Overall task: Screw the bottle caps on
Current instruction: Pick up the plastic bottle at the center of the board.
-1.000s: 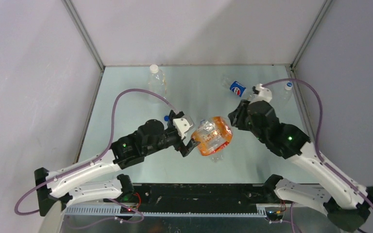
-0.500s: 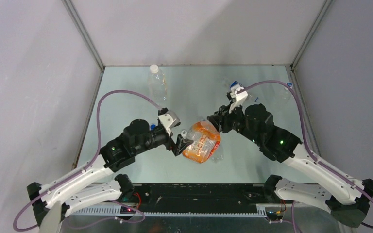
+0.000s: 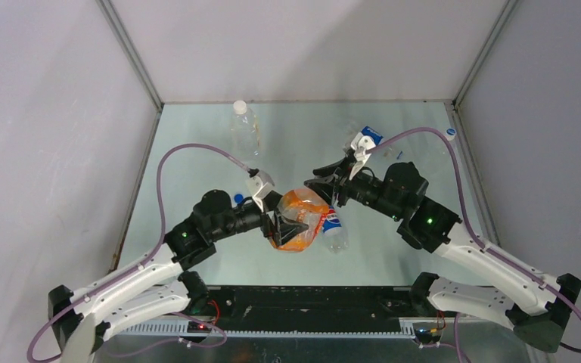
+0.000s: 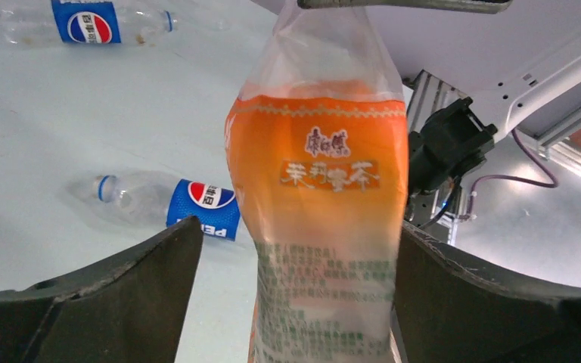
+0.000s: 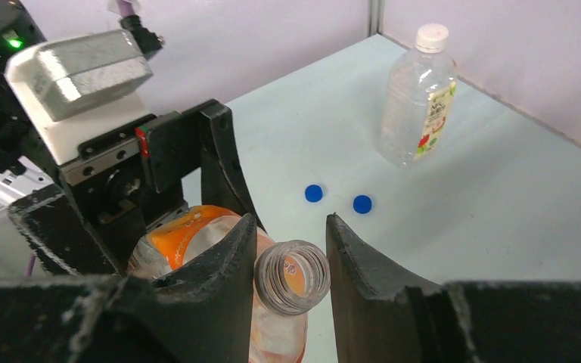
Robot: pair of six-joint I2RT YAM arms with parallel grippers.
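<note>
The right gripper [image 5: 290, 221] is holding the orange bottle [image 4: 318, 189] clamped by its uncapped neck, having just swung it between the wide-apart fingers of the left gripper [image 4: 299, 227], probably for a handover, while two blue caps [image 5: 314, 193] are lying loose just beyond that bottle.

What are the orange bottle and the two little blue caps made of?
The orange bottle looks like thin clear plastic: you can see through its neck. Its orange label seems a shiny plastic wrap. The blue caps look like smooth hard plastic, though they're too small to be sure.
</note>
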